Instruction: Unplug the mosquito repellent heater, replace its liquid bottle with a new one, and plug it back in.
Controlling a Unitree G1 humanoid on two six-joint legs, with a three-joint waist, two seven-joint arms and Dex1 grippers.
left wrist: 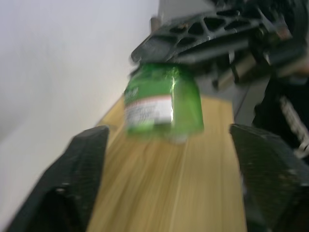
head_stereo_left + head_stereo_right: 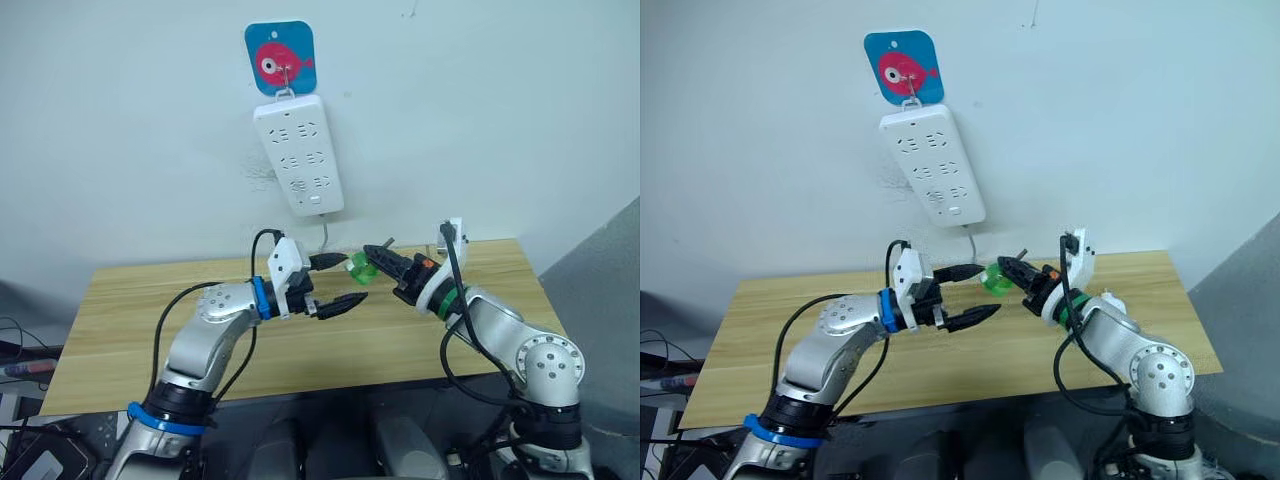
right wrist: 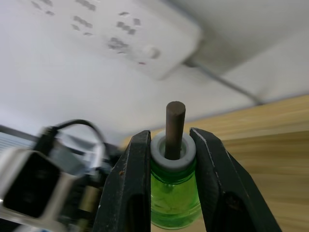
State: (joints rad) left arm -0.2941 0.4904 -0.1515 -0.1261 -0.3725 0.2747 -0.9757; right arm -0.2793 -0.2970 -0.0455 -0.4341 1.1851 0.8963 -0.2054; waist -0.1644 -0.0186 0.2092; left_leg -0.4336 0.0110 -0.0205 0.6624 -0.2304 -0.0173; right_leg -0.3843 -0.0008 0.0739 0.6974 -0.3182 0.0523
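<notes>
A green liquid bottle (image 2: 362, 268) with a white neck and a dark wick (image 3: 175, 125) hangs in the air above the wooden table (image 2: 130, 320). My right gripper (image 3: 170, 137) is shut on its neck. My left gripper (image 2: 352, 279) is open right beside the bottle's base, one finger above it and one below. In the left wrist view the bottle (image 1: 161, 104) sits just beyond the two spread fingers (image 1: 82, 169). The mosquito repellent heater is partly in view on the table, just behind my right arm.
A long white power strip (image 2: 298, 150) hangs on the wall from a blue fish hook (image 2: 280, 58), with its cord running down behind the table. Both arms meet over the table's back middle.
</notes>
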